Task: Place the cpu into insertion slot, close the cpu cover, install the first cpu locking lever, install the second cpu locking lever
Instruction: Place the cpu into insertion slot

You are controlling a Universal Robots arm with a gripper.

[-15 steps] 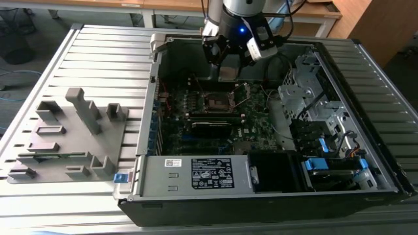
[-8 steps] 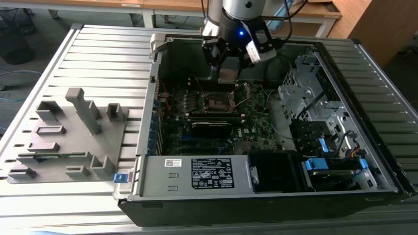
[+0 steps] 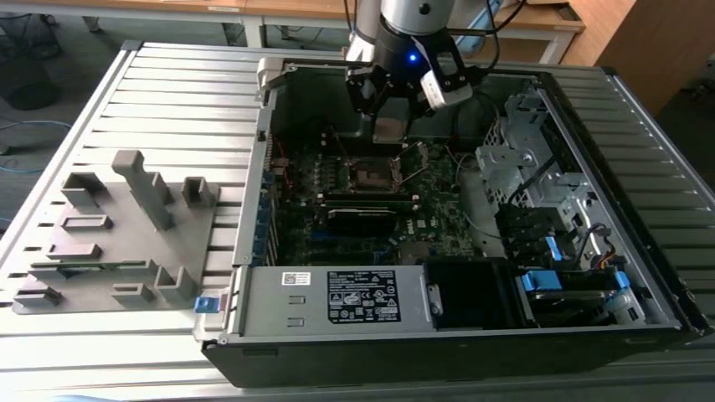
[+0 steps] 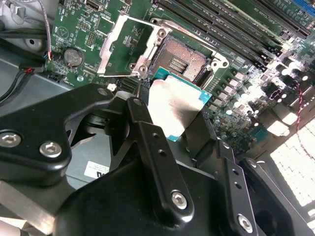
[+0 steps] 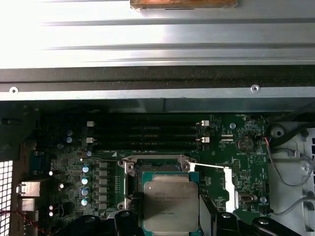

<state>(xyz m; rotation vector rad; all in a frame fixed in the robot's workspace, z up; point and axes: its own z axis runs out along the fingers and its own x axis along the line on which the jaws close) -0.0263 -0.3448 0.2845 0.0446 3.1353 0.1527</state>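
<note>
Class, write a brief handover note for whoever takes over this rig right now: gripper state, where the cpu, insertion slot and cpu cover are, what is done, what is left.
The gripper is shut on the cpu, fingers at two opposite edges.
The cpu is held over the motherboard, close to the insertion slot, not in it.
The insertion slot is empty, contacts bare.
The cpu cover is swung open beside the slot.
Done: cpu is in the grasp.
Left: cpu not seated, cover not closed, neither locking lever latched.

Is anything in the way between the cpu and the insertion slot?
Nothing visible. The pincer holds the cpu near the bare insertion slot; the cpu cover is swung open beside it.
</note>
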